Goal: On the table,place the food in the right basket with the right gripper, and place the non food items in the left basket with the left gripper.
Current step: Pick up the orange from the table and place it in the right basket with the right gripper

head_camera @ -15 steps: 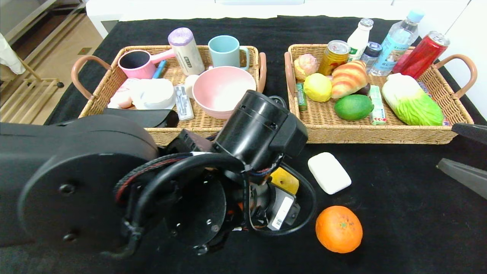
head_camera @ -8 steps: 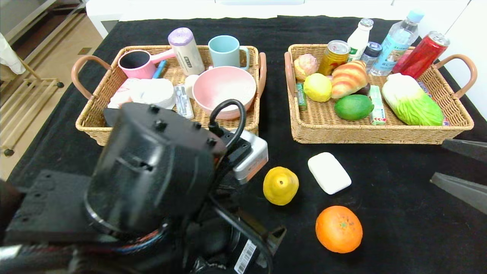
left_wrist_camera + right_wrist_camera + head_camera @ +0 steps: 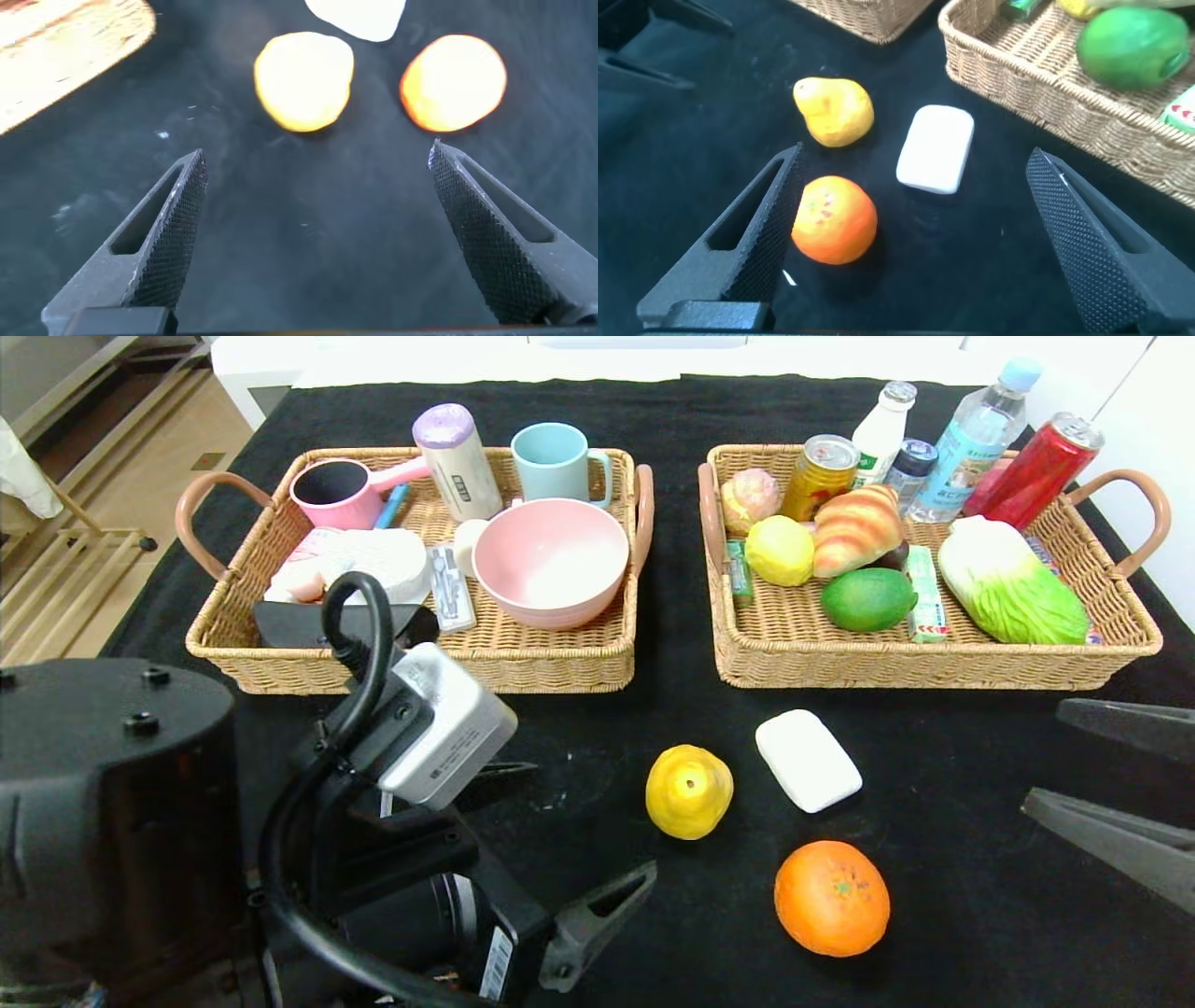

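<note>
While three items lie loose on the table, sorting is judged part done.
Left basket: holds the pink bowl, a blue mug, a pink cup and other household goods; the bowl counts as placed.
Right basket: holds the croissant, the green fruit, a lemon-like fruit, a cabbage, cans and bottles at the back.
White bar: flat on the cloth, just in front of the right basket; non-food, so it is the left arm's job.
Yellow pear: near the bar, apart from it; food, for the right arm.
Orange: nearest the robot, apart from the pear and bar; food, for the right arm.
Left gripper: low over the cloth, near-left of the pear, jaws spread wide, nothing between them; its wrist view faces the pear and orange, bar at the far edge.
Right gripper: at the right edge of the table, jaws spread wide, empty, aimed at the three loose items with the orange closest.
Judgement: both claws look ready for a pick; the orange seems the easiest first reach for the right.
Risk: round fruits may roll if nudged off-centre.
</note>
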`<control>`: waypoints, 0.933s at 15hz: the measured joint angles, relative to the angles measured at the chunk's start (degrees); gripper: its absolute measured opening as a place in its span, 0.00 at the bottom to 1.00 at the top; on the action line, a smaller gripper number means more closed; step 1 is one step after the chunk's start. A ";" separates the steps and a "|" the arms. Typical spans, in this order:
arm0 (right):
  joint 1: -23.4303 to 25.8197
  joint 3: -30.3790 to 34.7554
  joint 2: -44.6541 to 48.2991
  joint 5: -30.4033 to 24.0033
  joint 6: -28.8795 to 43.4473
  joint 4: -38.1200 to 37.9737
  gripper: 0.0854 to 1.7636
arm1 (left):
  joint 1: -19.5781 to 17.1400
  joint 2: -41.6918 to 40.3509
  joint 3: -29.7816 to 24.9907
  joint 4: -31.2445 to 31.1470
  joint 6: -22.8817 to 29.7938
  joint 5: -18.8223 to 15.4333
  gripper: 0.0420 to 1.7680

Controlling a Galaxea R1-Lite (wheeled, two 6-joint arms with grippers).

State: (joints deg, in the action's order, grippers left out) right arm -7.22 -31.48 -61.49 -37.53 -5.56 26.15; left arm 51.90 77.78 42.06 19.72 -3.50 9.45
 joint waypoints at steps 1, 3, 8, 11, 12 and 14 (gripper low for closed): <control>-0.22 -0.13 -0.48 0.24 0.00 0.04 0.97 | -1.12 -0.38 -1.13 1.74 -0.82 -1.13 0.96; -0.99 -0.27 -1.18 2.12 0.05 -0.05 0.97 | -1.99 -1.01 -3.08 2.77 -3.00 -1.51 0.96; -12.57 -3.58 -4.50 25.86 1.12 -3.17 0.97 | -3.33 -2.80 -4.60 2.95 -4.44 -1.74 0.97; -19.24 -8.95 -8.79 38.39 3.85 -12.20 0.97 | -4.11 -3.35 -4.44 3.04 -4.84 -1.60 0.97; -21.09 -11.57 -10.07 40.92 5.49 -16.31 0.97 | -4.29 -3.66 -4.38 3.06 -4.84 -1.66 0.97; -24.44 -17.51 -12.35 44.17 9.02 -26.83 0.97 | -4.51 -4.33 -4.35 3.01 -4.82 -1.74 0.97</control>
State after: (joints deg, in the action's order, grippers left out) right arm -31.66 -48.98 -73.84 6.63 3.46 -0.68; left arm 47.38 73.45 37.71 22.74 -8.31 7.70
